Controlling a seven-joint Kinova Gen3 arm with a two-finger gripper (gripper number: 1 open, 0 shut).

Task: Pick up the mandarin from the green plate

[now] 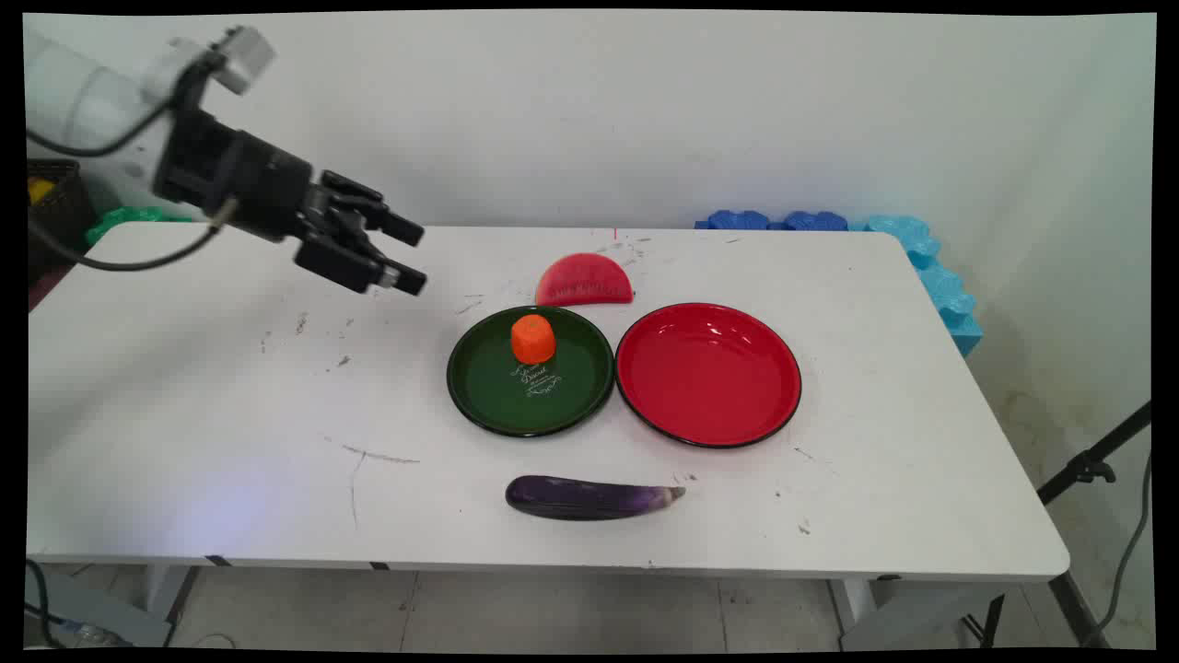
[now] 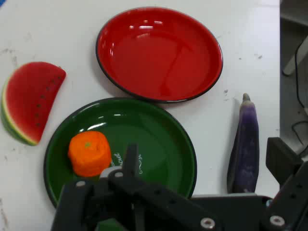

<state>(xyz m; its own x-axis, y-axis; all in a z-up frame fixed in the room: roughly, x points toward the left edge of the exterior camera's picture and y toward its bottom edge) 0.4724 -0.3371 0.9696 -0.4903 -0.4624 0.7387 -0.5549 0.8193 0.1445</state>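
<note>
From my remote station I see the gripper (image 1: pixel 412 255) raised above the table's (image 1: pixel 184 414) left half, its two black fingers (image 1: pixel 405 227) spread apart and holding nothing; it touches no object. Nearest to it is the green plate (image 1: pixel 488 396), which lies near the table's middle, to the gripper's right in the main view. On that plate, toward its far rim, stands an orange carrot piece (image 1: pixel 532 338), upright with its flat end up; the hand view shows it (image 2: pixel 88 153) beside white lettering on the plate's floor (image 2: pixel 154 139). Just beyond the green plate's far rim lies a watermelon slice (image 1: pixel 584 280), flat on the table, its curved rind toward the wall. A red plate (image 1: pixel 707 373) sits just beside the green one on its right, their rims very close; I cannot tell if they touch. Nearer the table's front edge, apart from both plates, a purple eggplant (image 1: pixel 589 497) lies lengthwise, its stem end pointing right. Blue foam pieces (image 1: pixel 921 267) lie along the table's far right edge.
</note>
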